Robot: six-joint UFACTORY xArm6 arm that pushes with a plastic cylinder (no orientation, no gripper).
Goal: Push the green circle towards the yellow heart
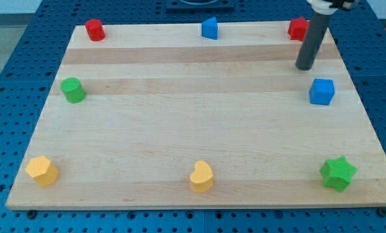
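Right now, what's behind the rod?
A red block at the board's top right corner sits behind the rod. Its left part shows; its right side is covered, so its shape is unclear. My tip stands just behind the blue cube.

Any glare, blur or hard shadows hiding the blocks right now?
Camera view: even, soft light, no glare on the board; green circle and yellow heart sharp, with faint shadows; my tip, at the view's top right, is slightly soft.
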